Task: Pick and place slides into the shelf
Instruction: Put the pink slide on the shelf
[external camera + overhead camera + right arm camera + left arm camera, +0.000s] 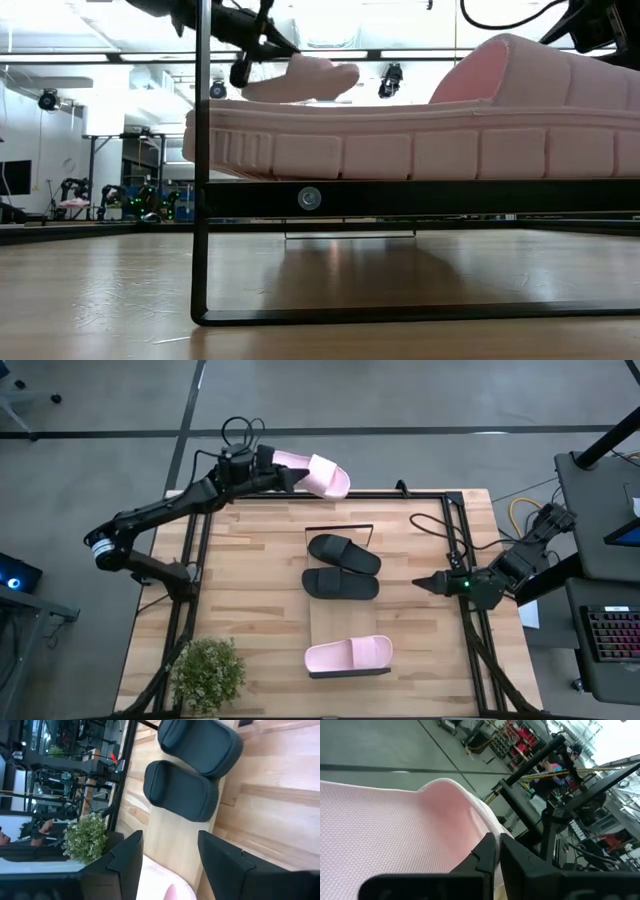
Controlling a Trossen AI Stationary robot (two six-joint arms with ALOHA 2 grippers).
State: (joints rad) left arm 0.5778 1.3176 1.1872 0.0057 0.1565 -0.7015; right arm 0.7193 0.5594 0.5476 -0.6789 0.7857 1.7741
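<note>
My left gripper [287,476] is beyond the table's far edge, shut on a pale pink slide [318,474] that shows in mid-air in the low view [300,78]. The shelf [335,622] lies on the table's middle. Two black slides [343,552] [340,583] rest side by side, soles down, on its far half. The second pink slide [348,654] rests on its near end. My right gripper [425,582] hovers open at the table's right side, pointing at the shelf; its wrist view shows both black slides [182,790]. My left gripper holds the pink slide by its side, at the strap's edge, pinched between the two fingers [487,851], which come level from the table's left. The slide is lifted clear and juts roughly level toward the right, strap [445,795] right at the gripper. Its own fingers hide the exact spot.
A potted plant [208,672] stands at the table's near left corner. Black metal frame rails [462,550] run along the table's left and right sides. A desk with a keyboard [610,640] stands off the right edge. Bare board shows between the black slides and the near pink one.
</note>
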